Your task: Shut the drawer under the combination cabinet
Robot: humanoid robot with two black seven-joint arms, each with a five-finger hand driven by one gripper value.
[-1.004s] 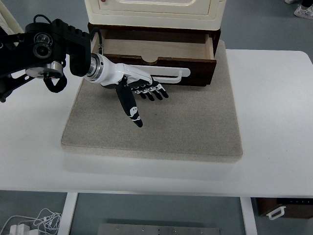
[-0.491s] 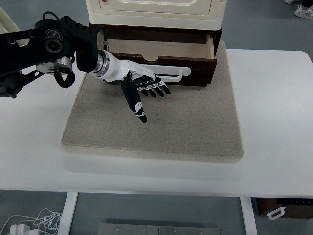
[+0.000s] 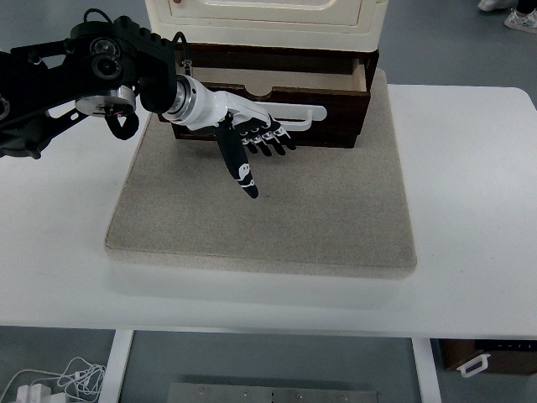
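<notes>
Pressing flat, spread fingers point(image 3: 267, 138) against the drawer point(image 3: 277, 105) front; it's mostly in, a short stretch left under the cabinet point(image 3: 264, 21)

A smooth white rectangular tabletop point(image 3: 470, 210) fills most of the view, its near edge running across the lower part of the picture. A square grey-beige felt-like mat point(image 3: 277, 218) with rounded corners lies on it, set toward the far side and a little left of the middle. Below the near edge, grey floor point(image 3: 277, 361) shows between two white table legs point(image 3: 117, 365), with a tangle of white cables point(image 3: 50, 382) at the bottom left corner. A dark brown box with a white handle point(image 3: 487, 357) sits at the bottom right. At the top right corner, a pair of light-coloured shoes point(image 3: 512, 13) rests on the floor.
</notes>
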